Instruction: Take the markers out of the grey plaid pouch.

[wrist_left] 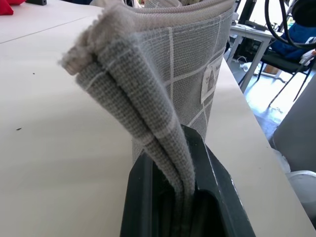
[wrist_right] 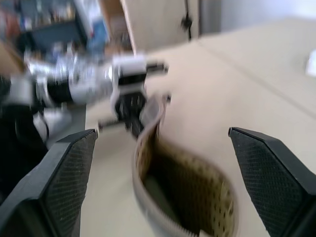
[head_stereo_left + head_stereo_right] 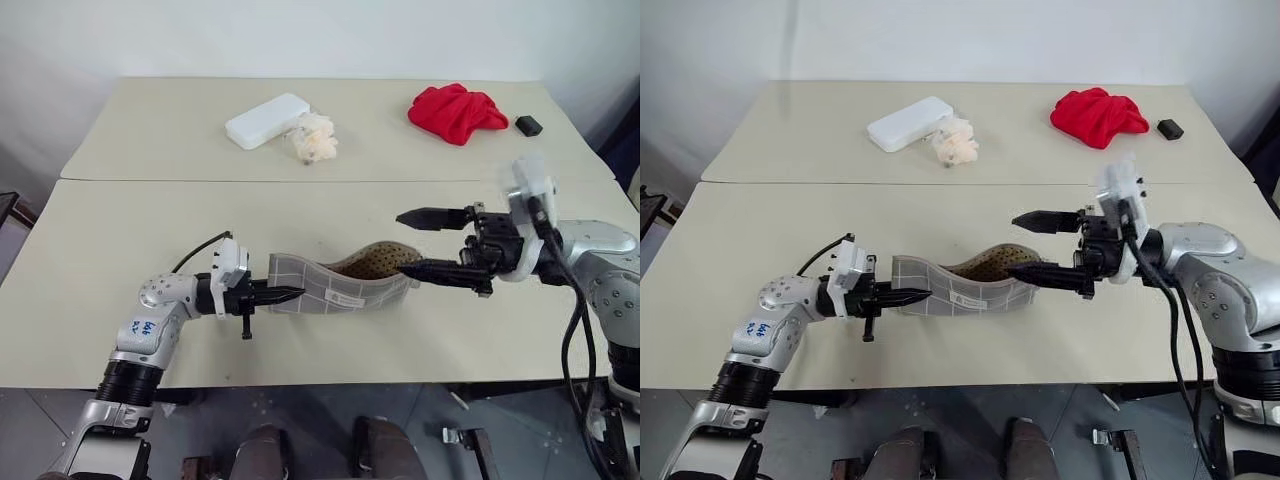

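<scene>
Fabric of the grey plaid pouch (image 3: 335, 285) was pinched at its closed end by the left end effector (image 3: 290, 295), clamped tight, holding the one pouch on edge over the near tabletop (image 3: 120, 260). At its gaping mouth, the right end effector (image 3: 425, 243) stood wide apart, gripping nothing. No markers were visible inside the spotted lining or outside, so removal looked hardly begun. Farther back lay one white box (image 3: 266, 120), one crumpled tissue (image 3: 316, 139), one red cloth (image 3: 456, 111) and one small black object (image 3: 528, 125).
</scene>
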